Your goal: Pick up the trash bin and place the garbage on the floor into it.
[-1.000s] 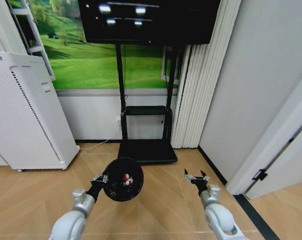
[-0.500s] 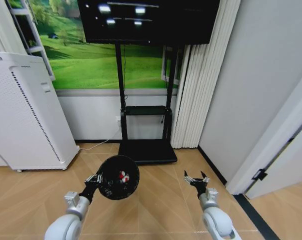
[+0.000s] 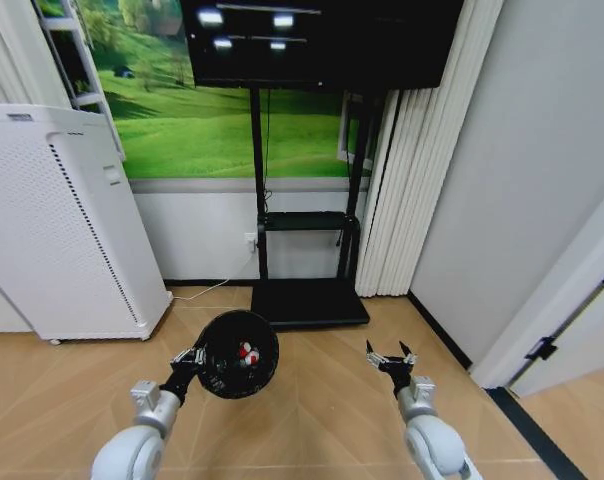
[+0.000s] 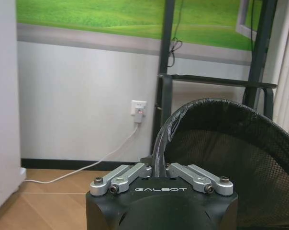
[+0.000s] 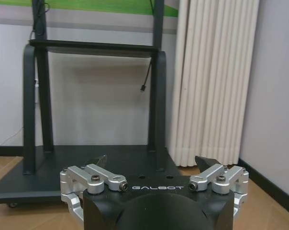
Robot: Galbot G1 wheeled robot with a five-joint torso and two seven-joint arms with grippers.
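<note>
My left gripper (image 3: 192, 355) is shut on the rim of the black mesh trash bin (image 3: 238, 368), which hangs above the herringbone wooden floor (image 3: 312, 400) with its mouth tipped toward me. Red and white garbage (image 3: 247, 352) lies inside the bin. In the left wrist view the gripper (image 4: 156, 167) pinches the bin's rim (image 4: 216, 143). My right gripper (image 3: 390, 357) floats open over the floor to the right, holding nothing. The right wrist view shows this gripper (image 5: 151, 165) with its fingers spread wide.
A black TV stand base (image 3: 307, 303) sits just ahead by the wall, under a large screen. A tall white appliance (image 3: 57, 230) stands at the left, with a cable running to a wall socket (image 4: 138, 106). White curtains (image 3: 412, 170) and a door frame (image 3: 552, 300) close off the right.
The whole head view has shifted right, so the camera turned left a little. The left arm with the bin barely moved; the right gripper stays open.
</note>
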